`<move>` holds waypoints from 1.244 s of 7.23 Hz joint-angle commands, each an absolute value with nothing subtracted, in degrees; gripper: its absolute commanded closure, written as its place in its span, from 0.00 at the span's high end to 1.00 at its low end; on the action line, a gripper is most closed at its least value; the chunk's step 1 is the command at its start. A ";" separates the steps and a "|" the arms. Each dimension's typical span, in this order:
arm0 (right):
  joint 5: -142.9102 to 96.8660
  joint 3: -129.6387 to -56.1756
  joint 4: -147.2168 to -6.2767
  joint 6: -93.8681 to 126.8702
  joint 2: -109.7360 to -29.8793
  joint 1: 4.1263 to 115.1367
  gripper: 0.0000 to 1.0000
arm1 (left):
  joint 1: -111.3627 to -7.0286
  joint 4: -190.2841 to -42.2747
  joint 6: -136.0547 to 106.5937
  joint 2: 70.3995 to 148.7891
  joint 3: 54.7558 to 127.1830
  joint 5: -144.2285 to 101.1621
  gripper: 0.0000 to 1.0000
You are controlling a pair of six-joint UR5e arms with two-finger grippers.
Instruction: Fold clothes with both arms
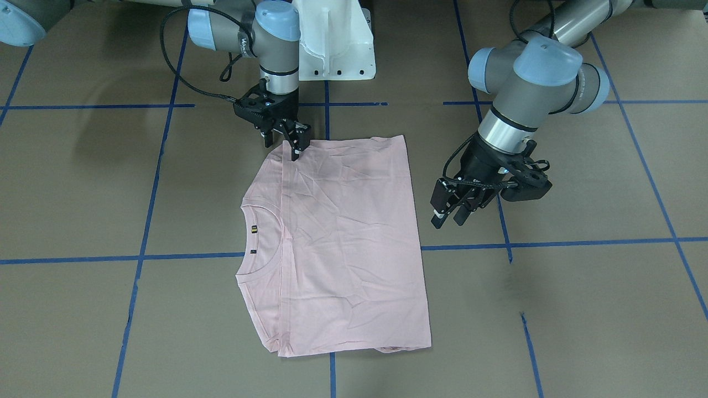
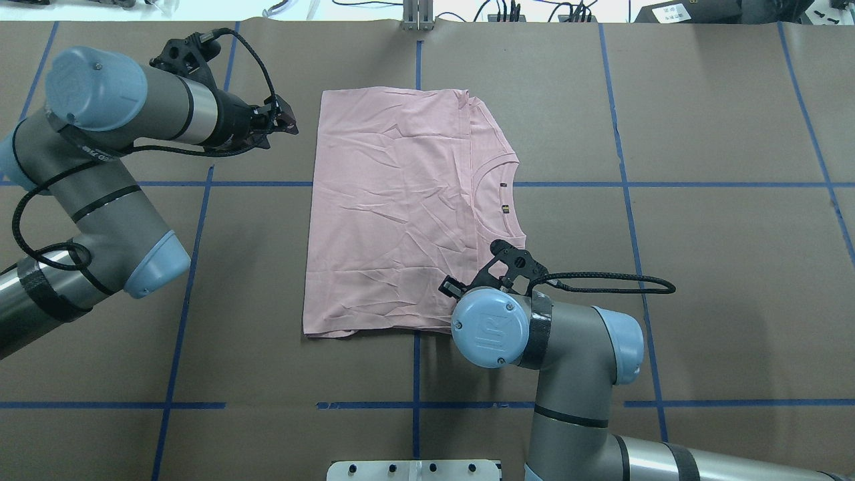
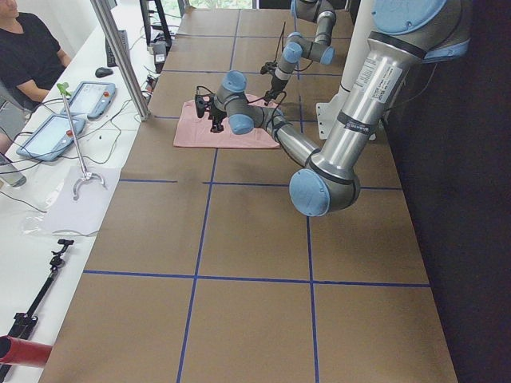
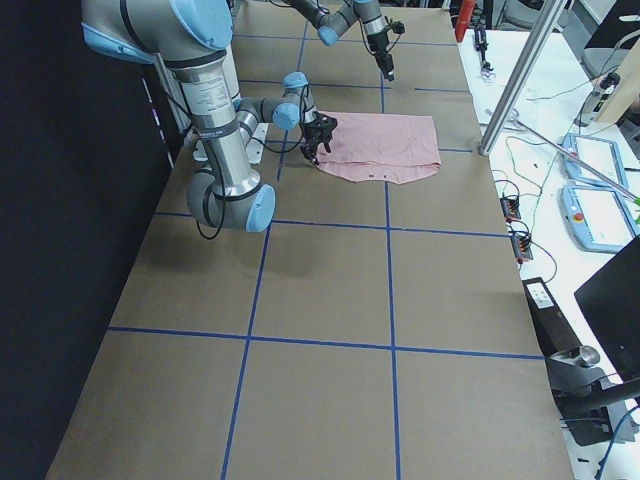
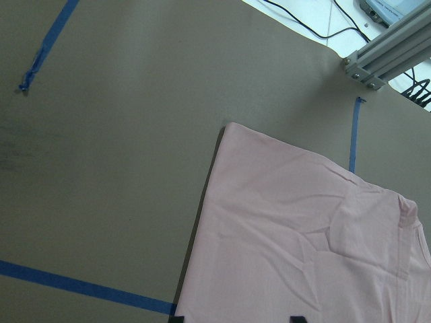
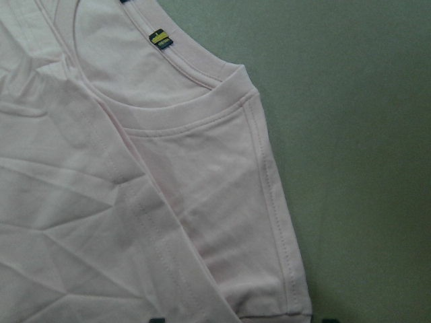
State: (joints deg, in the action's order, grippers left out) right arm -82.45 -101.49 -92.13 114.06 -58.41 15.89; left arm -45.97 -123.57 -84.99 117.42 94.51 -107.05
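Looks like soft, matt pink knit cloth on the T-shirt (image 1: 348, 237), finely creased, with a ribbed neckline (image 6: 202, 75) and stitched hems. Reads as matt brown paper over the tabletop (image 1: 581, 309), crossed by smooth blue tape (image 1: 553, 243). Shows dull grey metal on the arms (image 2: 113, 220), smooth pale-blue plastic caps (image 2: 487, 327) and matt black fingers (image 1: 296, 145).

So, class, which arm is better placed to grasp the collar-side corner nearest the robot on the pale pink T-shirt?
Right: the black two-finger right gripper sits open at that corner of the pale pink T-shirt; the left gripper hangs off the cloth, beyond the opposite edge.
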 commanded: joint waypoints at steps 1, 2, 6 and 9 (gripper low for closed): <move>-82.79 -100.90 -92.20 113.99 -58.36 15.91 0.82 | -45.97 -123.57 -84.99 117.33 94.48 -107.05 0.61; -82.79 -100.81 -92.28 113.99 -58.36 15.91 0.79 | -45.97 -123.57 -84.99 116.90 94.57 -107.05 0.61; -82.97 -100.38 -92.46 114.08 -58.36 15.91 0.64 | -45.97 -123.57 -84.99 116.89 95.01 -107.05 0.61; -83.14 -100.28 -92.55 114.08 -58.36 15.91 0.58 | -45.97 -123.57 -84.99 116.89 95.01 -107.14 0.61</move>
